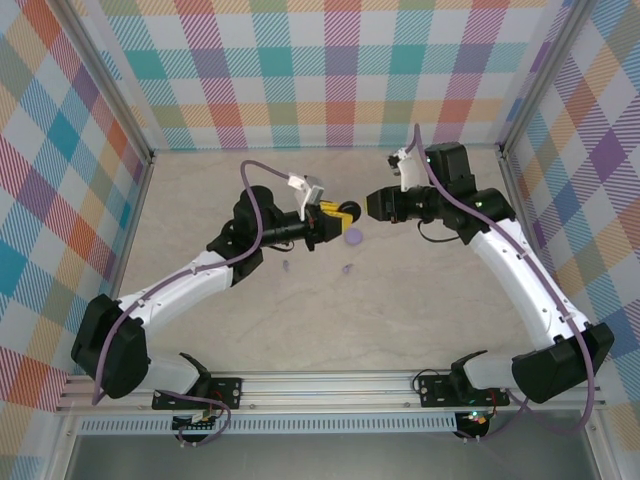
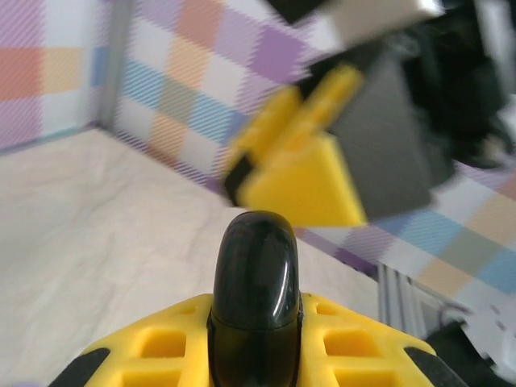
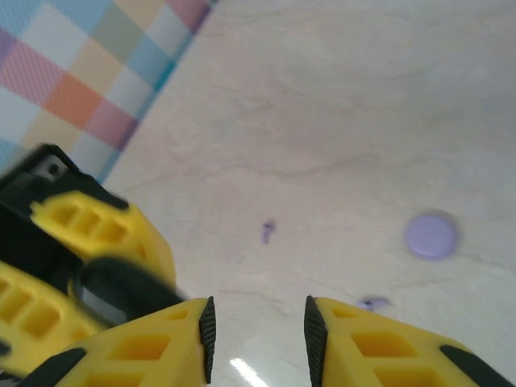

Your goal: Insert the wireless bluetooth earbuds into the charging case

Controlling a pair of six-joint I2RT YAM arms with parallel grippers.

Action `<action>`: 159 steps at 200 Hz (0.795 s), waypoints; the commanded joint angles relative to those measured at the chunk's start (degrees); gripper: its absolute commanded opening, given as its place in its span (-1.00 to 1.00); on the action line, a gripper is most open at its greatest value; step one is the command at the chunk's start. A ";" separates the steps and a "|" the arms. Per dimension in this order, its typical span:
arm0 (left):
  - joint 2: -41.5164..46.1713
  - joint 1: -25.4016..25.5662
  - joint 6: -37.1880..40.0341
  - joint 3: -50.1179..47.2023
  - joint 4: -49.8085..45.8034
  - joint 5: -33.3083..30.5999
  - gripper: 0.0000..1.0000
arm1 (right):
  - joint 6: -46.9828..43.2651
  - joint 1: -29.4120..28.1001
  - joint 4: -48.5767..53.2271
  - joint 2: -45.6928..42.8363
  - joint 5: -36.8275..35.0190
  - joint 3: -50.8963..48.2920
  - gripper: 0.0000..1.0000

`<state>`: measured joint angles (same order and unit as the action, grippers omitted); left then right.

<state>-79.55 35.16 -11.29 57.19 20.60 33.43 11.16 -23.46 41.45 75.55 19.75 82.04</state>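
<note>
From above, we see the left arm [image 1: 190, 280] stretch in from seven o'clock and the right arm [image 1: 525, 275] from three o'clock, their yellow jaws nearly meeting over the beige marbled table [image 1: 420, 300]. The left jaws are clamped on a glossy black rounded charging case [image 1: 348, 210]. A flat round lilac disc [image 1: 353, 237] lies at six o'clock of it. One tiny pale lilac earbud [image 1: 347, 269] lies at six o'clock of the disc and another lilac earbud [image 1: 286, 265] at eight o'clock, both apart from it.

At the left wrist, the case [image 2: 254, 298] stands on edge at six o'clock, pinched tight, with the right jaws blurred at one o'clock.

At the right wrist, the right jaws stand partly apart at six o'clock with nothing between them. The left jaws and case [image 3: 121, 290] sit at eight o'clock and the disc [image 3: 431, 235] at four o'clock. One earbud [image 3: 268, 231] lies near the middle, the other earbud [image 3: 372, 303] just above the right-hand jaw.
</note>
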 commanded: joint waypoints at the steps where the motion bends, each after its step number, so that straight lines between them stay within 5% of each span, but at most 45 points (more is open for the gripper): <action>1: -2.72 -3.68 -5.54 3.93 -9.74 -9.99 -1.00 | -0.26 -0.30 4.97 -1.17 -10.51 0.54 -0.26; 32: -8.80 -6.76 -6.02 10.11 -25.53 -15.93 -1.00 | -0.56 -0.35 5.41 -2.30 -10.28 -1.22 -0.25; 63: -18.84 -10.44 -6.89 17.96 -38.67 -12.74 -1.00 | -0.56 -0.34 5.05 -2.77 -10.25 -3.59 -0.24; 159: -39.40 -13.82 -8.56 25.42 -41.80 -5.48 -1.00 | -0.37 -0.31 4.25 -0.78 -9.73 -7.11 -0.20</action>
<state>-117.51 22.22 -18.63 79.22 -19.11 26.35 11.14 -23.51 45.25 74.04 9.82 75.61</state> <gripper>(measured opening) 0.216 0.393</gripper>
